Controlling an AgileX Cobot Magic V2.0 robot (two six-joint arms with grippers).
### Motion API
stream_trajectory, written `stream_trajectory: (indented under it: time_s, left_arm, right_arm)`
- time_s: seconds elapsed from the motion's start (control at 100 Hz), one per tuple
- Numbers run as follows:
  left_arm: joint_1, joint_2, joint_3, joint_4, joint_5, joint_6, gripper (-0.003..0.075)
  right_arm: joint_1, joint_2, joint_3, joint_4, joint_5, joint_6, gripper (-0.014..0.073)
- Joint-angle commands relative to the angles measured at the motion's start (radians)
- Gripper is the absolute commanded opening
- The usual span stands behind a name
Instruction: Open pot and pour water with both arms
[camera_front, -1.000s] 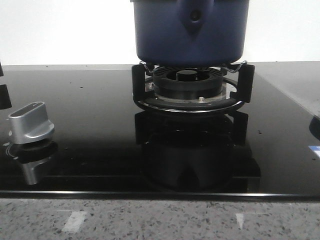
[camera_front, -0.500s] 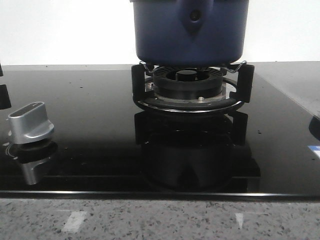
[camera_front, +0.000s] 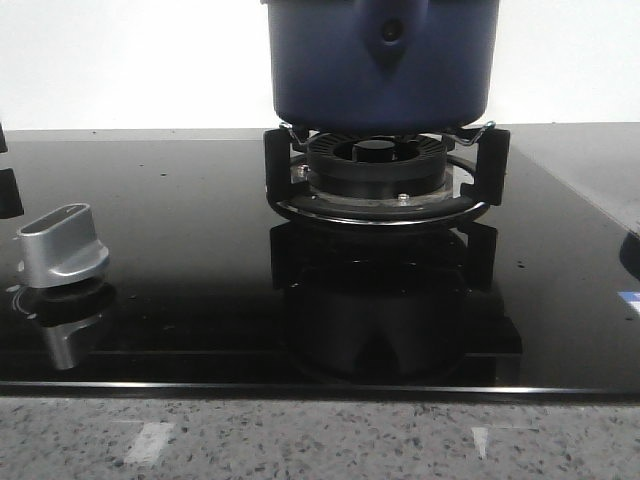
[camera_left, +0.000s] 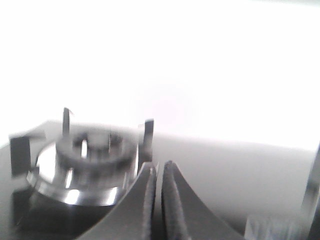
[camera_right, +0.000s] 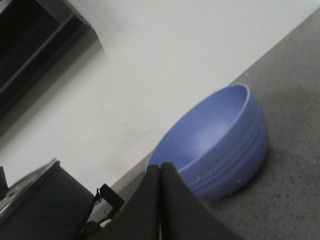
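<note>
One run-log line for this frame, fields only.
pot: on burner stand | left gripper: shut, empty | right gripper: shut, empty, blue bowl ahead

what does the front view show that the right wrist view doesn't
Only the front view shows the silver knob, the burner under the pot and the black glass cooktop. Only the right wrist view shows a blue bowl on the grey counter and the shut right gripper. Both show the dark blue pot, only an edge in the wrist view.
</note>
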Motion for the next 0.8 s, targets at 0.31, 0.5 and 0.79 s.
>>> stream_trajectory:
  time_s: [0.31,0.5,0.79]
  left_arm:
    - [0.002,-0.025,-0.022,-0.358,-0.069,-0.008,-0.0020]
    - [0.002,0.077,-0.203,-0.145,0.188,0.000,-0.0020]
    - [-0.095,0.311,-0.453,-0.077,0.265,0.125,0.0025]
  right_arm:
    - [0.003,-0.008,-0.189,-0.067,0.185,-0.139,-0.0068]
    - [0.003,0.103,-0.392,-0.166,0.437,-0.372,-0.0068]
    - [0.030,0.225,-0.579,-0.347,0.565,-0.451,-0.0065]
